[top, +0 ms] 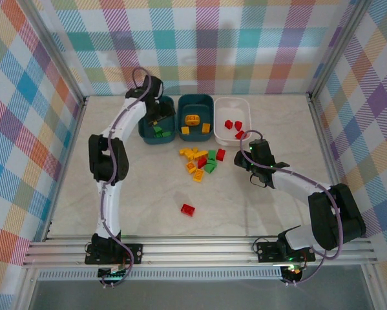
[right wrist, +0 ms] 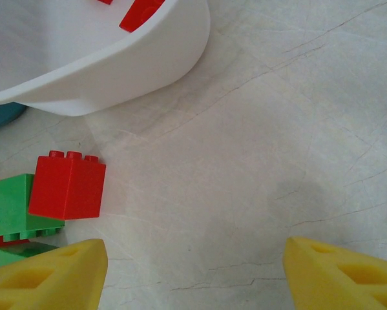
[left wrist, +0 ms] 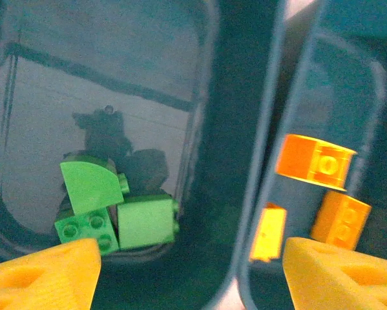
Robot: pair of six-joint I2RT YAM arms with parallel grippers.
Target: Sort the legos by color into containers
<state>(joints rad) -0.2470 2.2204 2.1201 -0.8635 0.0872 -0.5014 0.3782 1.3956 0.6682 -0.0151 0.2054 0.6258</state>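
Sorting is partly done: the white tub (top: pixel 232 99) holds red bricks (top: pixel 233 125), the near teal tub (top: pixel 196 97) next to it holds yellow bricks (top: pixel 192 120), and the far teal tub (top: pixel 157 141) beyond holds green bricks (left wrist: pixel 109 206). Left to sort: a mixed pile (top: pixel 203 161) on the counter (top: pixel 148 194) just in front of the near teal tub, and a lone red brick (top: pixel 188 209) well apart from it. The left fingers (left wrist: pixel 44 274) are spread and empty above the green bricks; the right fingers (right wrist: pixel 44 274) are spread and empty just beside the white tub.

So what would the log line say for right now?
left tool: open, above teal tub with green bricks | right tool: open, over table by red brick | pile: unsorted
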